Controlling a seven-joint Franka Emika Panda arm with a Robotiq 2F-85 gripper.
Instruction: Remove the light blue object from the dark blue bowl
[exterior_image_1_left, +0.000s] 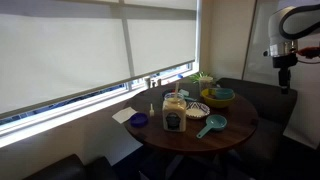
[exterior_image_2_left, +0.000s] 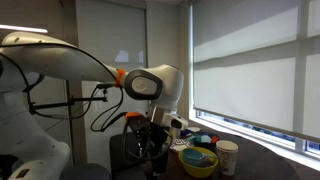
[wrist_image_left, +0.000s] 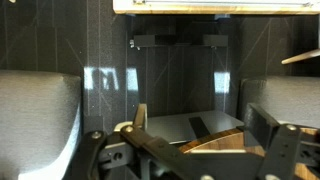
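Black fingers (wrist_image_left: 100, 155) of the gripper (exterior_image_1_left: 283, 78) spread apart — likely readied for grasping.
It hangs high, right of the round brown table (exterior_image_1_left: 240, 128); light blue object (exterior_image_1_left: 212, 124) sits near-side — the dark blue bowl visible to its left.

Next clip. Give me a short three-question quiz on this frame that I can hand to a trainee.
1. True or false: the gripper is down among the things on the table.
2. Multiple choice: the dark-labelled jar stands A) on the round table, B) on the window sill, C) on a seat.
3. Fill in: in the wrist view, the gripper's jaws stand ____, with nothing between them.
Key: 1 false, it hangs high, off to one side of the table; 2 A; 3 open.
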